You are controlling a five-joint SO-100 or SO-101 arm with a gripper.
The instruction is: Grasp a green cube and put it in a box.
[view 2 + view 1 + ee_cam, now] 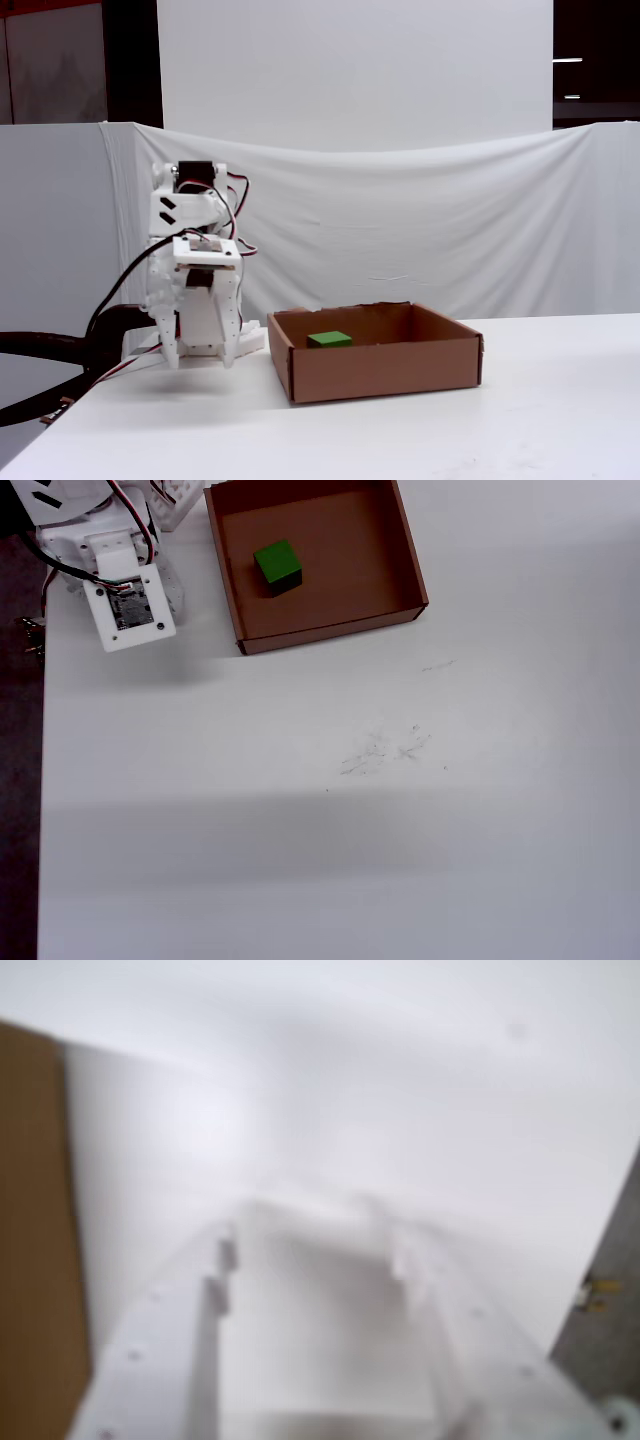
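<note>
Overhead view shows the green cube [277, 565], bright on top with darker sides, sitting flat on the floor of the box [317, 560] toward its left wall, so the placing step looks done. The gripper [200, 358] hangs beside the box holding nothing; how wide it gapes I cannot tell, and nothing seems left but to rest.

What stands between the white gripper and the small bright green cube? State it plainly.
Only the near side wall of the shallow brown cardboard box: the overhead view shows the gripper outside it and the green cube on its floor.
</note>
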